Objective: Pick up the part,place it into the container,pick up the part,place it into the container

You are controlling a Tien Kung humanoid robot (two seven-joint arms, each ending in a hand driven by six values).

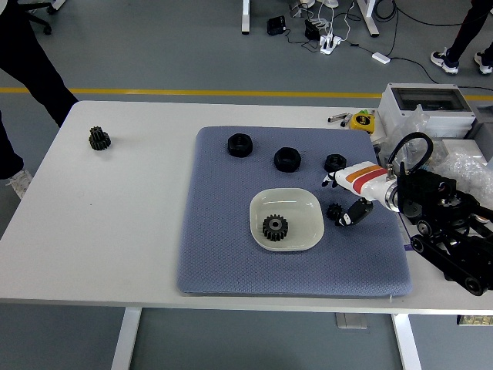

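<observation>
A white bowl [306, 202] sits on the blue-grey mat [231, 254] and holds one black gear [275, 227]. Just right of the bowl a smaller black gear [333, 211] lies on the mat. My right hand [340, 197], white with an orange stripe, hovers at this small gear: the thumb [355, 213] is against its right side and the other fingers [329, 182] point left above it. The hand is open, with the gear resting on the mat. Three black nut-like parts [240, 144] [287, 159] [334, 162] lie along the mat's far side. The left arm is out of view.
Another black gear [98, 138] lies on the bare table at the far left. A grey box [426, 104], a yellow tape measure [360, 121] and crumpled plastic [470, 162] crowd the right rear corner. A person's dark legs [31, 62] stand at the top left.
</observation>
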